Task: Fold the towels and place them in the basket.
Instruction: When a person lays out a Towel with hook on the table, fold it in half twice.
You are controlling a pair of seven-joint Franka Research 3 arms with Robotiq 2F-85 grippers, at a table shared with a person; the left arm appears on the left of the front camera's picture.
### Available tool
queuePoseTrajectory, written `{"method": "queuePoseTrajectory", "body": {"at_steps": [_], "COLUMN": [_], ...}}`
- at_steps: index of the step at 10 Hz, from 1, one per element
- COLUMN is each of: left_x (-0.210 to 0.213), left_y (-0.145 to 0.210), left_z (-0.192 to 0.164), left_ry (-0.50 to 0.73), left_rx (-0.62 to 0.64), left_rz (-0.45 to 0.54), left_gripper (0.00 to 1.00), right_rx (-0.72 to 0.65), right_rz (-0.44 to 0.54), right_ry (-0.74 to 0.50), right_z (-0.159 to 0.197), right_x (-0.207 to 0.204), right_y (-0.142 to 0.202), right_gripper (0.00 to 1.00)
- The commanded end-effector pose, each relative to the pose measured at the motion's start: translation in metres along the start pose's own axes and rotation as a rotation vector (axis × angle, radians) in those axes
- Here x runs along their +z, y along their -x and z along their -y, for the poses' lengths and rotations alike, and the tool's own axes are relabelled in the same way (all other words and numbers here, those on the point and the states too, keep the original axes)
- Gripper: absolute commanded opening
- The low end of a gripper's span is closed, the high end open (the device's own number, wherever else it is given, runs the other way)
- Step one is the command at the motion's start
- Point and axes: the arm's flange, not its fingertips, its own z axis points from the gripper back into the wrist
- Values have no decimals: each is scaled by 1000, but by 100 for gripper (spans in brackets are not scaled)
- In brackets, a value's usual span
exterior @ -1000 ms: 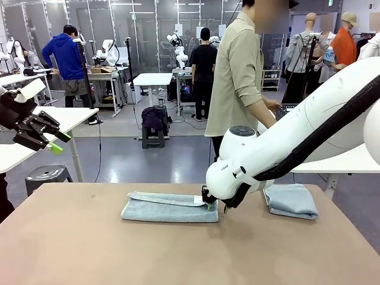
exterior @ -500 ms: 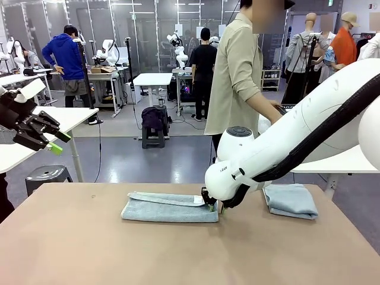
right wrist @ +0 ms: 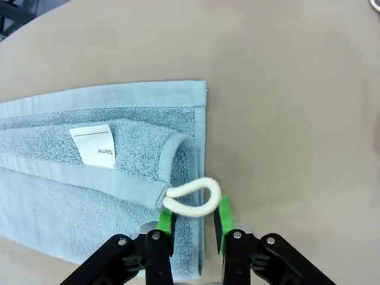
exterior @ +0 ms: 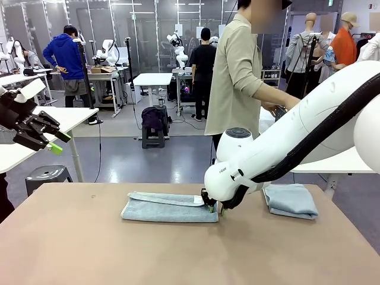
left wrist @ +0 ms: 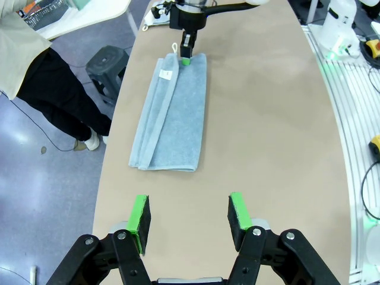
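A light blue-grey towel (exterior: 169,208) lies folded lengthwise on the tan table (exterior: 178,255), also seen as the towel (left wrist: 172,113) and the towel (right wrist: 107,166). My right gripper (exterior: 212,208) stands over its right end. In the right wrist view, the right gripper (right wrist: 193,222) has its jaws drawn in close on the towel's end edge, just below the white loop (right wrist: 193,199). A second folded towel (exterior: 291,200) rests at the table's far right. My left gripper (exterior: 50,139) hangs raised at the far left, and the left gripper (left wrist: 189,215) is open and holds nothing. The basket is out of view.
A person (exterior: 240,77) stands at the far side of the table, one arm reaching towards the right. The near half of the table is bare. A dark stool (exterior: 47,175) stands on the floor beyond the left edge.
My right gripper's jaws have narrowed onto the towel's right end. The person's arm has lifted and reached further right. The left arm has not moved.
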Motion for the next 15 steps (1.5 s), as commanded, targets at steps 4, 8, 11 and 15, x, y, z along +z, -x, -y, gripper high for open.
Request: {"method": "queuePoseTrajectory", "body": {"at_steps": [4,8,11,15], "left_x": [1,1,1,1], "left_y": [0,0,0,0], "left_z": [0,0,0,0], "left_ry": [4,4,4,4], "left_rx": [-7,-7,-7,-7], "left_rz": [-12,-12,-12,-12], "left_gripper": [67,67,67,67], "right_rx": [-45,-47,-12,3], "right_rz": [13,13,-30,-18], "right_ry": [32,53,73,20], "right_z": [-11,-11,-14,-6], "right_x": [-3,-6,-8,0], "right_y": [-4,-5,-5,-5], "right_gripper": [0,0,0,0]}}
